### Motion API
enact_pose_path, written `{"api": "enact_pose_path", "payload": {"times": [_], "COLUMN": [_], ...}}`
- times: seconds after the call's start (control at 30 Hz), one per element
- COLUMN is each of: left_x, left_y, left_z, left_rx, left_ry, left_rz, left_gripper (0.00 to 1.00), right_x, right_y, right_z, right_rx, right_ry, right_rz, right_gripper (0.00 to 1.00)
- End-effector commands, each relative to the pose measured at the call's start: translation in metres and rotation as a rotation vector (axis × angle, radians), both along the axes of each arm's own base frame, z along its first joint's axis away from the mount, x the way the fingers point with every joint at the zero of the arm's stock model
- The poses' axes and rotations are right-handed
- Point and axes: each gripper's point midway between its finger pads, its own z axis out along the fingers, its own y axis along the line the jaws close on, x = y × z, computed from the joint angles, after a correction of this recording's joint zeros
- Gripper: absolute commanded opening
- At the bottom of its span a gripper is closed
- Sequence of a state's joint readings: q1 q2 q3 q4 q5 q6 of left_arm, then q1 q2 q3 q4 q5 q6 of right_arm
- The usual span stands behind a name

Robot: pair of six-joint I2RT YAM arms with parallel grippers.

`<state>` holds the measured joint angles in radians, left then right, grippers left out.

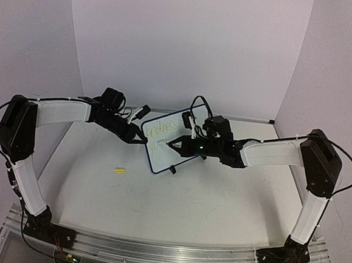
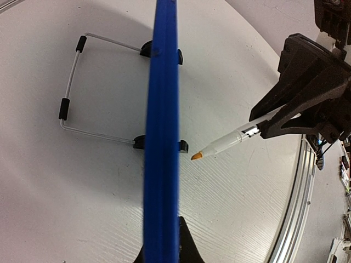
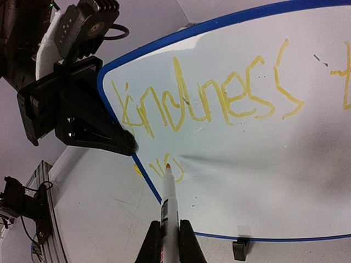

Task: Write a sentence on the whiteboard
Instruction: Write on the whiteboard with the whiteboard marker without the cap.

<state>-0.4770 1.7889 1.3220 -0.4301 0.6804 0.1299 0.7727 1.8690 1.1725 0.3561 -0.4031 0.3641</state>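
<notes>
Status: whiteboard [image 1: 162,156] stands on its wire stand [image 2: 70,87] mid-table, between the two arms, with its face turned toward the right arm.

Left gripper [image 2: 163,241] is clamped on the board's blue rim at its left edge and braces it. I read it as a steadying hold only.

Right gripper [image 3: 169,244] is closed on the marker [image 3: 169,211]. The pen's long axis runs right to left in the scene, tip leading toward the board face.

The sentence [image 3: 208,96] has a top line reading roughly "kindness", plus more strokes to the right that I can't read. The second line is barely begun, a couple of letters near the left edge.

Key relation: the marker tip [image 2: 196,156] sits at that second-line start, low on the board and close to the left gripper's fingers [image 3: 118,142]. The left wrist view shows the board edge-on with the tip just beside the face and a small gap. I judge it's off the surface, not certain.

My read for the next stroke: press in toward the face, then travel right along the board, away from the clamped edge. Right arm does the work. Risks are board flex and faint ink.
</notes>
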Motion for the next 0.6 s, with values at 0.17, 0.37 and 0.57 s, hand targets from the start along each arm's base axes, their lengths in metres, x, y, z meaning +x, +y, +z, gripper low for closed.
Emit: {"api": "enact_pose_path", "payload": {"times": [0.17, 0.37, 0.57], "left_x": [0.007, 0.007, 0.007], "left_y": [-0.004, -0.004, -0.004], "left_z": [0.014, 0.013, 0.013], "left_rx": [-0.010, -0.009, -0.008], "left_ry": [-0.036, -0.034, -0.034], "left_rz": [-0.007, -0.008, -0.008], "left_gripper": [0.00, 0.00, 0.00], "right_x": [0.015, 0.019, 0.023], "right_y": [0.006, 0.006, 0.003], "right_z": [0.009, 0.005, -0.002], "right_rx": [0.009, 0.003, -0.011], "right_ry": [-0.035, -0.033, -0.021], "right_rz": [-0.020, -0.028, -0.046], "right_gripper": [0.00, 0.00, 0.00]}}
